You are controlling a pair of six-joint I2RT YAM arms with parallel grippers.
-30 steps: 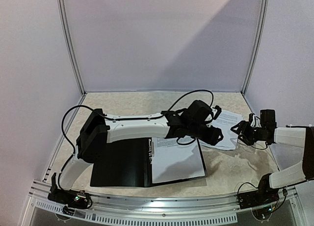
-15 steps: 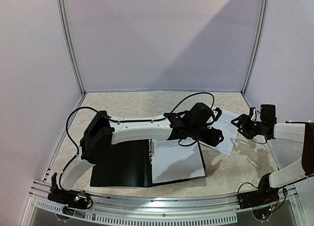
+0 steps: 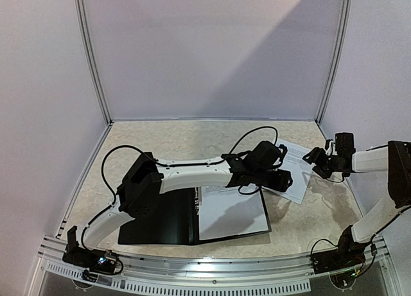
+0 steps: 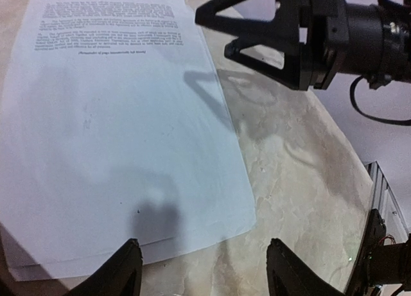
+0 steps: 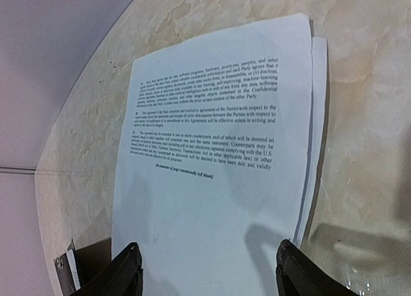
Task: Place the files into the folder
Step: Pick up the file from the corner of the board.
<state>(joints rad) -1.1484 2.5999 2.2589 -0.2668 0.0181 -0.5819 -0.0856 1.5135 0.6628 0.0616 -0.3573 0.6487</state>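
Files point(image 3: 295, 160) lie in a small loose stack flat on the tabletop point(image 3: 192, 139), just past the right-hand far corner of the open black folder point(image 3: 157, 219). My left arm hides whether they touch it. One printed sheet point(image 3: 234, 212) already rests on the folder's right half.

The stack's long axis runs away from the folder's near edge, skewed a little to the right. In the right wrist view a second sheet pokes out from under the top one along one long side, so the sheets aren't squared up.

The left fingers point(image 4: 125, 277) are spread wide with nothing between them. They hover over the stack's blank end, on the side nearest the folder. The right fingers point(image 5: 125, 273) are equally wide and empty, over the stack's side away from the folder. Both arms are at the paper, but I judge the left better placed to draw it back towards the folder.

The tabletop is smooth, pale and marbled, and the sheets lie dead flat on it, so I expect no easy edge to pinch. Plain pale walls and metal corner posts close in the space beyond the folder.
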